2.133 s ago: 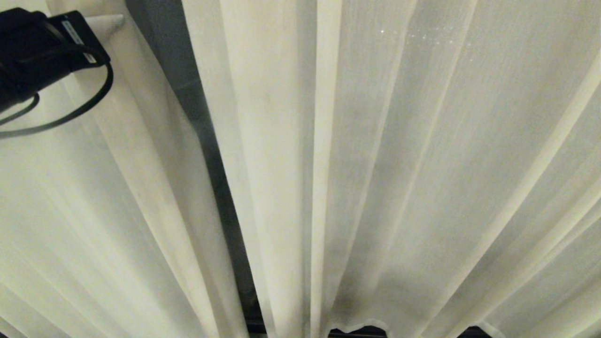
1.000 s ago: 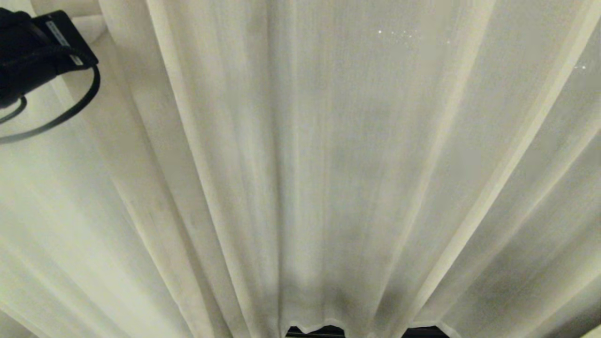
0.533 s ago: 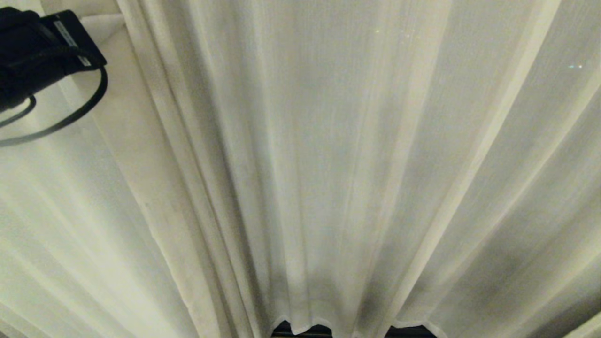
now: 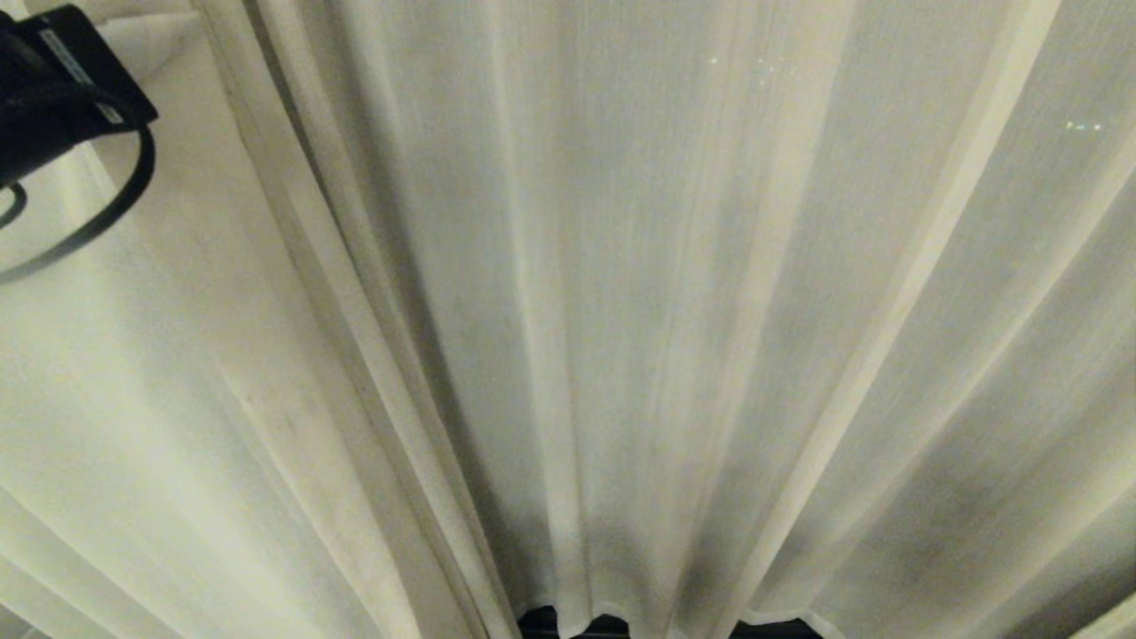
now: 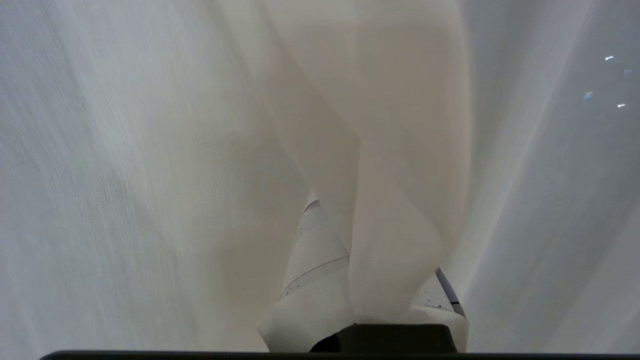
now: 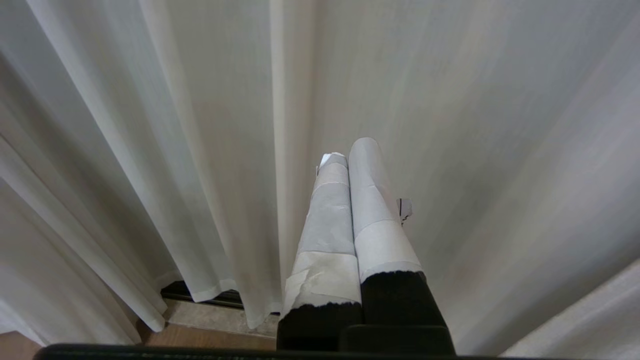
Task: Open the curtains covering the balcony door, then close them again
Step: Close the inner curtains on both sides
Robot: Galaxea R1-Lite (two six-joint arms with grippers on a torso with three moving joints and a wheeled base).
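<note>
With the left gripper (image 5: pixel 350 280) pinching a fold of the curtains (image 4: pixel 621 311), which are hanging across the whole view, I judge keeping that pinch firm and pulling sideways matters; the right gripper (image 6: pixel 350 160) is closed on nothing beside the curtains, and nothing is blocking.

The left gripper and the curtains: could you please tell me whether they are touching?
Touching. The left wrist view shows a fold of the curtains running down between the jaws of the left gripper, which are shut on the fabric.
</note>
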